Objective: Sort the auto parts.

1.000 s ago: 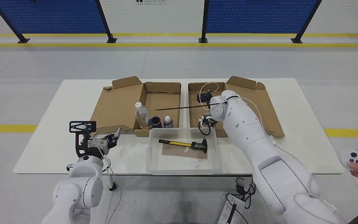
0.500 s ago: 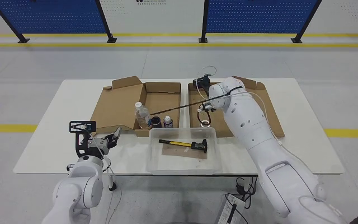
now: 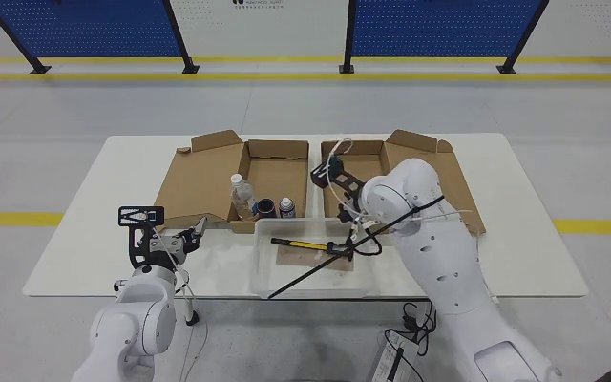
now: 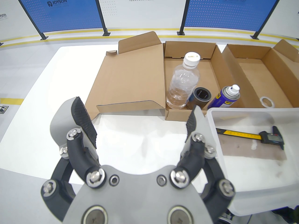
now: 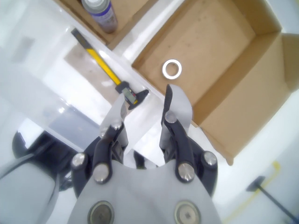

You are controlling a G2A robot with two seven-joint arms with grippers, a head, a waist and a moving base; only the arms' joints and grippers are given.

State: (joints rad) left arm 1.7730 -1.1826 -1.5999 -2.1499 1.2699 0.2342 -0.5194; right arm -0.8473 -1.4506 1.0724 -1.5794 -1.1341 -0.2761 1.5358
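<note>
While the left end effector hangs spread over the white tabletop at lower left, the right end effector, spread and empty, sits mid-frame above the yellow-and-black digital caliper in the clear plastic bin, near a silver washer in a brown cardboard box.

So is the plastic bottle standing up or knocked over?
Standing up. The clear bottle rests on its base in the cardboard box, white cap on top.

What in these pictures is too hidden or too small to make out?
- Metal ring: top view, covered by the right arm.
- Caliper display: too small to read in every view.
- Black cylinder: right wrist view, cut off by the picture's edge.
</note>
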